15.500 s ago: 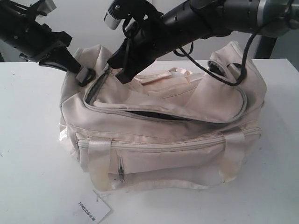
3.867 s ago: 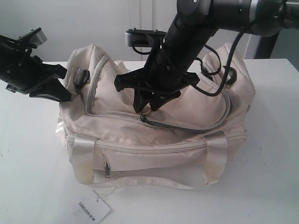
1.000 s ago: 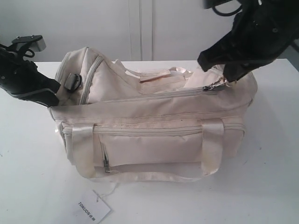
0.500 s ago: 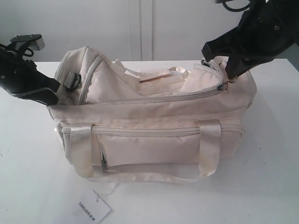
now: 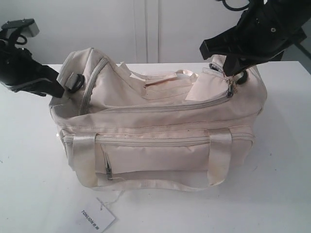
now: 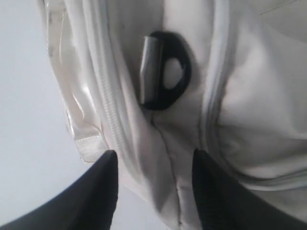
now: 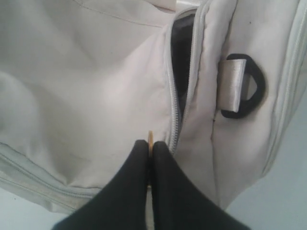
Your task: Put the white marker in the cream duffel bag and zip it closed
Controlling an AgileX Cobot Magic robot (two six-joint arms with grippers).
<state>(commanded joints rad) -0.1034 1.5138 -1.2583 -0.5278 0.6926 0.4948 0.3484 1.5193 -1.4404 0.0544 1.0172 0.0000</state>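
at the bench [image 5: 29,194] front, near 6 o'clock, the tag [image 5: 97,219] is lying. behind it the cream duffel bag [image 5: 160,155] is sitting with open room at 3 and 9 o'clock. its zip [image 5: 160,108], half open seconds ago, is now reaching almost to the 2 o'clock end, leaving a short dark gap. right fingers [image 7: 136,191] are pinching the gold zipper pull [image 7: 150,138]; left fingers [image 6: 103,187] are spreading around the 10 o'clock end. the white marker is not showing, presumably inside; the bench's far edge is running close behind.
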